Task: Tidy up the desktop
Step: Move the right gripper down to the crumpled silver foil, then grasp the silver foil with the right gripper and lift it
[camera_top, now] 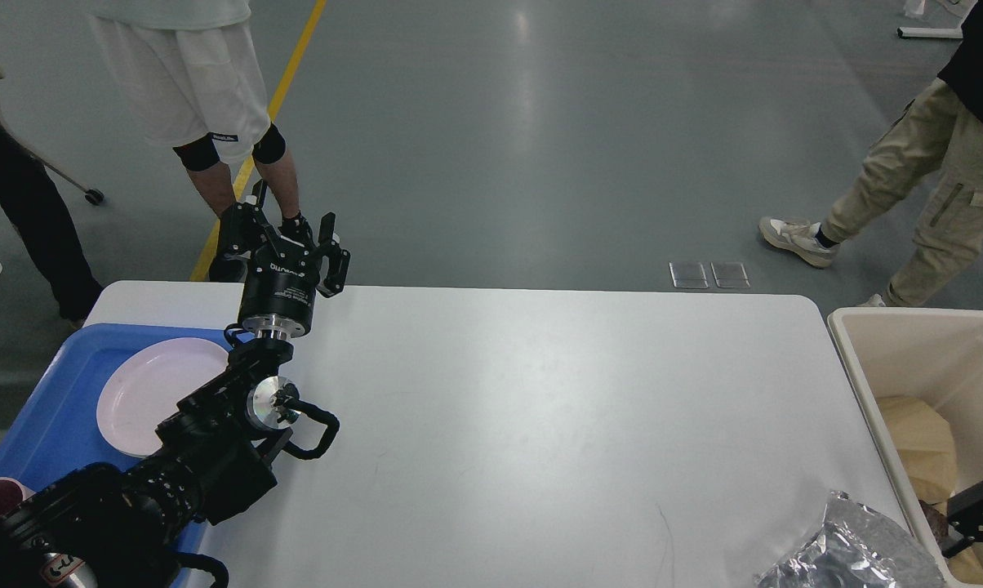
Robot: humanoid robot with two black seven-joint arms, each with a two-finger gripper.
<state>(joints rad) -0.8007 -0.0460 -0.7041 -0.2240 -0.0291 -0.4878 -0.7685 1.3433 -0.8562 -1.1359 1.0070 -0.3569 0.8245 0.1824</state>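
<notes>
The desktop (540,408) filled the lower half of the view, its middle bare. A beige bin (908,359) stood at its right end, a blue tray (59,392) with a white plate (144,392) at its left. Crumpled foil (851,547) lay near the bin. The left gripper (283,237) hung released — fingers spread, empty. The right gripper (977,510) barely showed above the bin — possibly parted, but I could not tell.

Left tool (283,237) raised, fingers spread; right tool (977,514) low.
</notes>
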